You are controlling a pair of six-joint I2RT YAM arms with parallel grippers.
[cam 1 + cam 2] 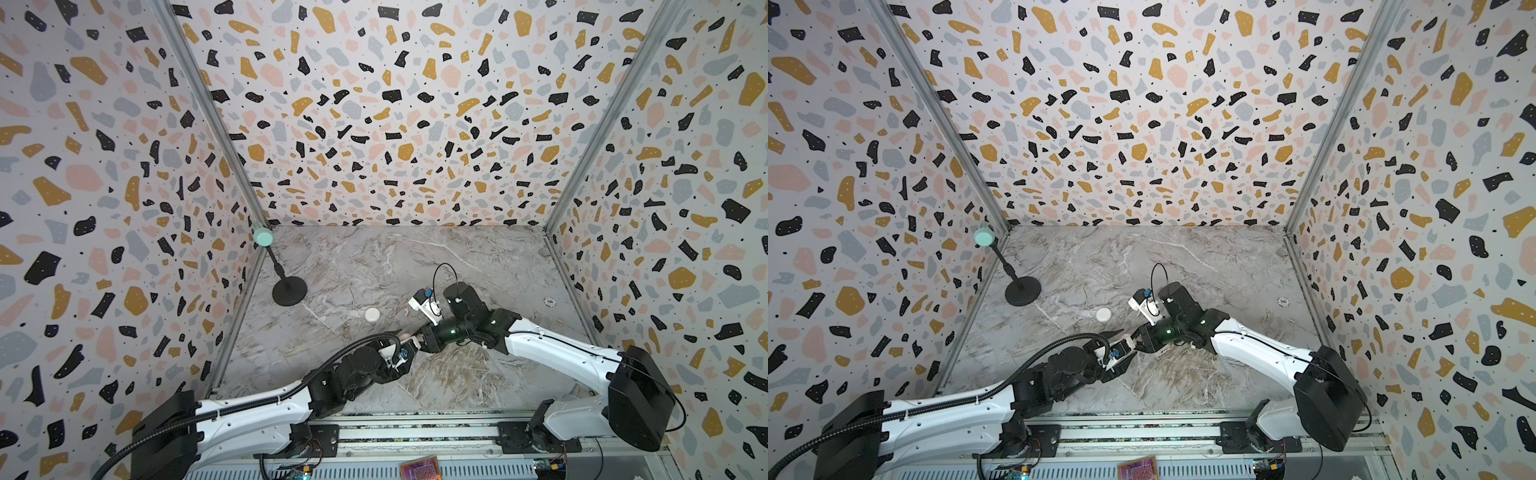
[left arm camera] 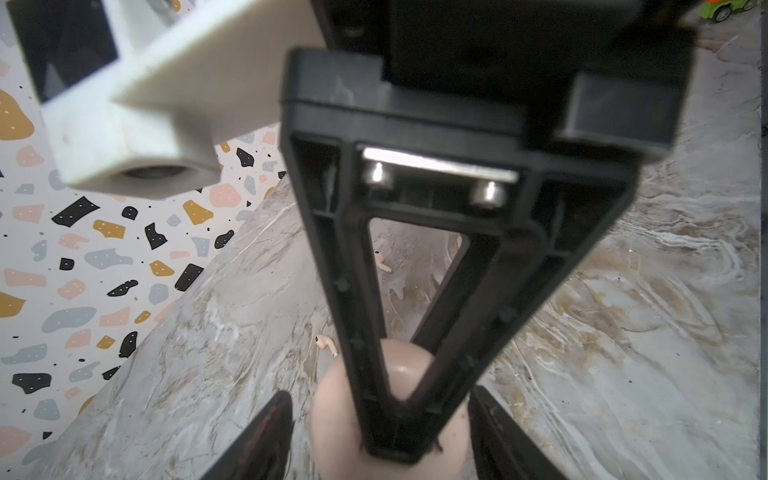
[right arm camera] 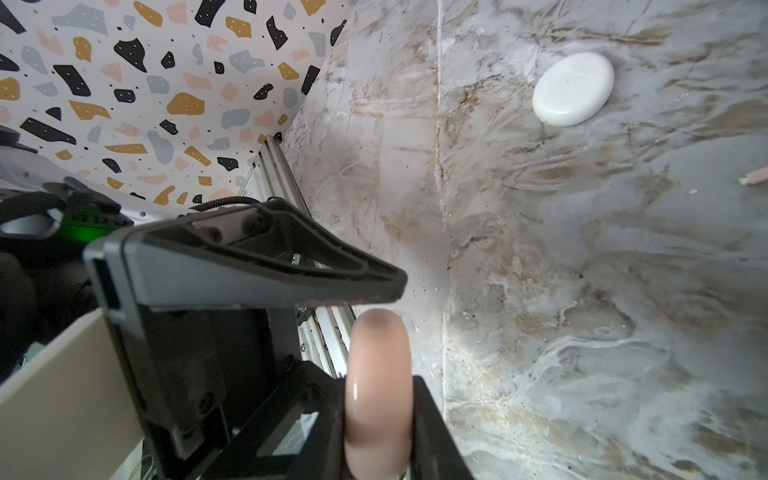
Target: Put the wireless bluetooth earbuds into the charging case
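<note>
Terrazzo-print walls [image 1: 104,208] on three sides, grey-tan marble surface [image 1: 478,374] between. Left arm [image 1: 257,411] in from 7 o'clock, right arm [image 1: 561,353] in from 4 o'clock, tips meeting about mid-surface in both top views.

Right end effector [image 3: 376,390] closed narrow on pink charging case [image 3: 376,374], case held edge-on between both its fingers. Left end effector [image 2: 380,399] spread wide around same case, fingers [image 2: 266,432] flanking it, gap visible on at least one side, nothing gripped. In right wrist view, one left finger just clear of case rim.

Black disc-base stand [image 1: 289,291] at 10 o'clock corner of surface, thin rod leaning up to mint-green cap [image 1: 262,237] by wall post.

White charging case [image 1: 372,314], lid shut, flat on surface, at 10 o'clock from held case, near but apart.

Small round white chip [image 1: 550,301] alone toward 3 o'clock edge, well apart from the rest.

Pale pink earbuds loose on surface, outside any case. Near earbud [image 2: 326,344] just beside held case in left wrist view. Far earbud [image 2: 383,262] beyond it, seen through cut-out in right finger. Apart from each other. Too small to pick out surely in top views. Pale pink stem end [image 3: 754,179] at picture edge in right wrist view, cannot tell which earbud.
</note>
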